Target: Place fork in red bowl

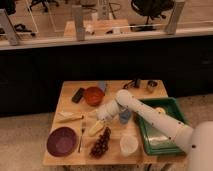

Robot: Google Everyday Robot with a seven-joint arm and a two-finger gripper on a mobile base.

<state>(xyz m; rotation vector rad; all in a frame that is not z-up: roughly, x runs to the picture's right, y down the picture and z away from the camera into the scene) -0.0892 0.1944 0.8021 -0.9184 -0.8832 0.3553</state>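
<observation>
The fork (81, 136) lies on the wooden table (55, 102), lengthwise between the purple dish (62, 141) and a bunch of dark grapes (101, 144). The red bowl (93, 95) stands at the back of the table, left of middle, and looks empty. My gripper (98, 116) is at the end of the white arm (150, 116) that reaches in from the right. It hovers over the table's middle, just in front of the red bowl, and to the right of and behind the fork.
A pale wooden utensil (70, 117) lies left of the gripper. A black object (78, 95) sits beside the red bowl. A blue cup (125, 116), a white cup (128, 144) and a green tray (167, 107) stand to the right. Small items line the back edge.
</observation>
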